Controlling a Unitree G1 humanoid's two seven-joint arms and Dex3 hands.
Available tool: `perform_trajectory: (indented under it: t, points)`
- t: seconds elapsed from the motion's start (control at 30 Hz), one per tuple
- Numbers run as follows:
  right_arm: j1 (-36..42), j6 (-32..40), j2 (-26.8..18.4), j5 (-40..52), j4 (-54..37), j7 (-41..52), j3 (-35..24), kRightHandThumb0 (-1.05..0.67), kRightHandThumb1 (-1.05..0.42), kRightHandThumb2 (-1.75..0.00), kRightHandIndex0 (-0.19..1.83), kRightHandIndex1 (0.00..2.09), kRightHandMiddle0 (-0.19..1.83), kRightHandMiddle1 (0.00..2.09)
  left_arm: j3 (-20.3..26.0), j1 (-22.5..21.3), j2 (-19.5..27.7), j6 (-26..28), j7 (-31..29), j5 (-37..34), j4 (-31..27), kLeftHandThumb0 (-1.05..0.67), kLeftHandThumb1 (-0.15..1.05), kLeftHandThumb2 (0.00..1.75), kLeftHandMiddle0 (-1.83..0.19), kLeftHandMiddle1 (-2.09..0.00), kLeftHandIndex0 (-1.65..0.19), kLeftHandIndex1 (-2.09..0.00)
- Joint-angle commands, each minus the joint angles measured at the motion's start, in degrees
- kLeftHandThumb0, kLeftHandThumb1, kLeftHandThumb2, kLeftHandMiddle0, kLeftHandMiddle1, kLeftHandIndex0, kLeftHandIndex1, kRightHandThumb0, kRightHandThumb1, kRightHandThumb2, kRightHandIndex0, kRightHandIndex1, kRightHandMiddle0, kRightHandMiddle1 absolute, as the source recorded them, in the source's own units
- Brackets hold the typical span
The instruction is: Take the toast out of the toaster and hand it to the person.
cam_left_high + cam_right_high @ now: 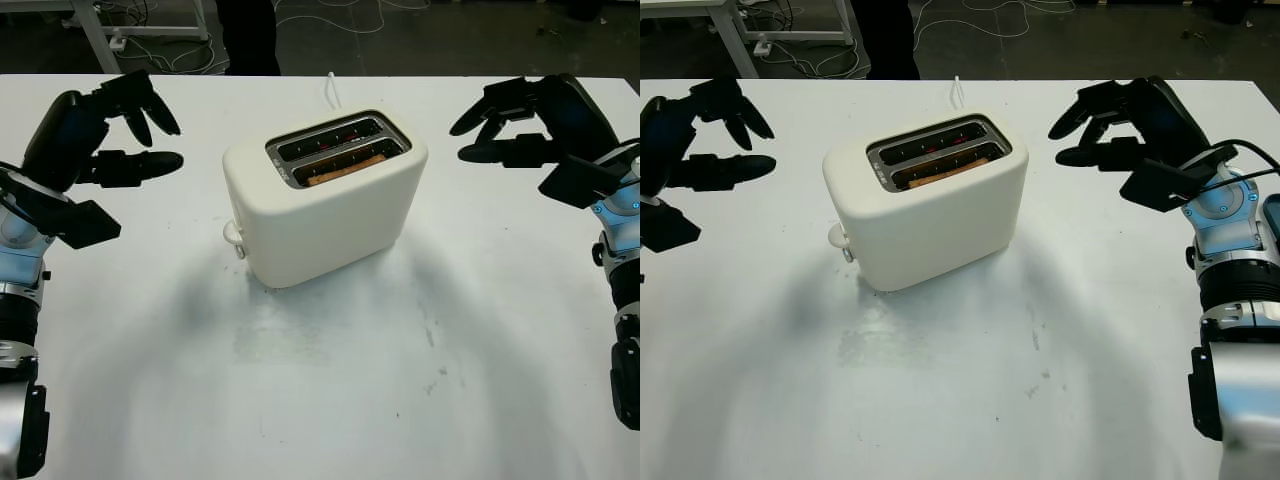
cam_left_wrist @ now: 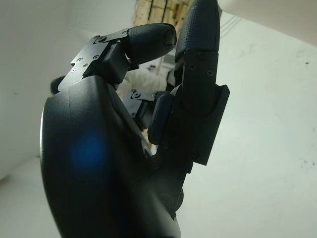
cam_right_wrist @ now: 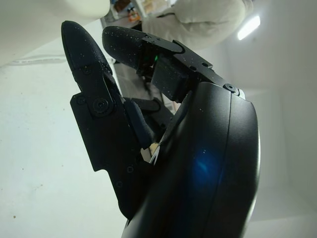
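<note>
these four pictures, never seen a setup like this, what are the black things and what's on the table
The black things are a humanoid robot's two hands. The two wide pictures come from its head camera, looking down at a white table. A cream toaster stands there with toast in the nearer slot. The left robot hand hovers to the toaster's left, the right robot hand to its right; both are open, holding nothing. The two close-ups come from cameras on the wrists, each beside its own black hand. A person's dark legs stand beyond the table.
</note>
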Motion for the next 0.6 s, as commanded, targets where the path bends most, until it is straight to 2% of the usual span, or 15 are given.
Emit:
perform_trajectory:
  t: [0.0,0.57]
  points:
    - [-0.2,-0.4,-0.3,0.1,-0.2,-0.2,-0.1,-0.72,-0.79,0.00,0.93,1.03,0.95,0.68,0.1,0.3,-0.2,-0.1,-0.4,-1.0,0.2,-0.75,0.92,0.22,-0.59,-1.65,-0.44,-1.52]
    - [0.0,0.6,-0.4,-0.6,-1.2,-1.0,0.1,-0.72,-0.79,0.00,0.93,1.01,0.94,0.69,0.0,-0.2,-0.3,-0.7,-0.2,-0.9,0.7,-0.76,0.92,0.21,-0.60,-1.66,-0.44,-1.53]
